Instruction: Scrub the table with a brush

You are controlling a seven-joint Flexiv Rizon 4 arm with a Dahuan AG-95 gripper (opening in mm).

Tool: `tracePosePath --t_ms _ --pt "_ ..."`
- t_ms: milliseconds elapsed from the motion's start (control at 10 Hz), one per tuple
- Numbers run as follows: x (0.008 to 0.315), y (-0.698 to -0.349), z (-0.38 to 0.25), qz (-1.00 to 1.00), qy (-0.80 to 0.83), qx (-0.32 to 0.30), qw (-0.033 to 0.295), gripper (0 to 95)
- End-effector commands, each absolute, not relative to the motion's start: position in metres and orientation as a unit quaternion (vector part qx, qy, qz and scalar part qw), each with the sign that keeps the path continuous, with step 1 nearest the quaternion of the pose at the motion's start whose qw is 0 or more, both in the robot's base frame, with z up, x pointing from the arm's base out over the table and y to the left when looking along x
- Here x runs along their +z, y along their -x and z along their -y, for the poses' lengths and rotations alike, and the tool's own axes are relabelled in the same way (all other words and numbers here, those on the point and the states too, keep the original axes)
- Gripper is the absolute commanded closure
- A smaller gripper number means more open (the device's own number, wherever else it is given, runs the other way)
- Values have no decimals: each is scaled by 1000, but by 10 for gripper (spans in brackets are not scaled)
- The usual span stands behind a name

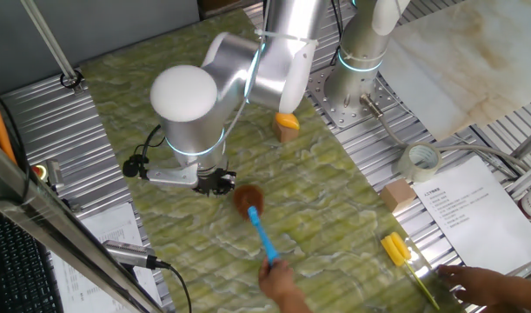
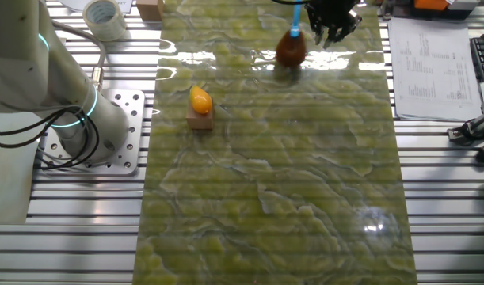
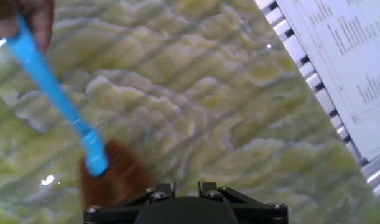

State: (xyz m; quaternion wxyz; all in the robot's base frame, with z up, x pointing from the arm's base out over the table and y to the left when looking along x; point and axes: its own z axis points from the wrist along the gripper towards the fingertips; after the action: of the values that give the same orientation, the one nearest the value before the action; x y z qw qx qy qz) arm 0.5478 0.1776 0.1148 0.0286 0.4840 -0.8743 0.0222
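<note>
Bristles (image 3: 112, 177) fill the lower left of my hand view, a blurred brown tuft pressed on the table (image 3: 196, 106), partly hidden behind the gripper's dark body at the bottom edge. My gripper (image 1: 215, 182) hangs just beside the brush (image 1: 256, 217) and holds nothing; its fingers are too small and dark for me to judge the gap, so I cannot tell how far they are parted. A hand (image 1: 279, 280), cut off at the bottom of one fixed view, grips the blue handle. From the other fixed view the brush (image 2: 290, 46) sits at the top centre, its handle cropped by the frame.
</note>
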Motion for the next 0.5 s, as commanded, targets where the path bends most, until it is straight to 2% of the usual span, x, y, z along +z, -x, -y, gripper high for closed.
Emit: tracePosePath --t_ms 100,500 --pt "112 -552 -188 874 -485 -19 6 760" --pt "117 -559 -235 879 -475 -22 4 760"
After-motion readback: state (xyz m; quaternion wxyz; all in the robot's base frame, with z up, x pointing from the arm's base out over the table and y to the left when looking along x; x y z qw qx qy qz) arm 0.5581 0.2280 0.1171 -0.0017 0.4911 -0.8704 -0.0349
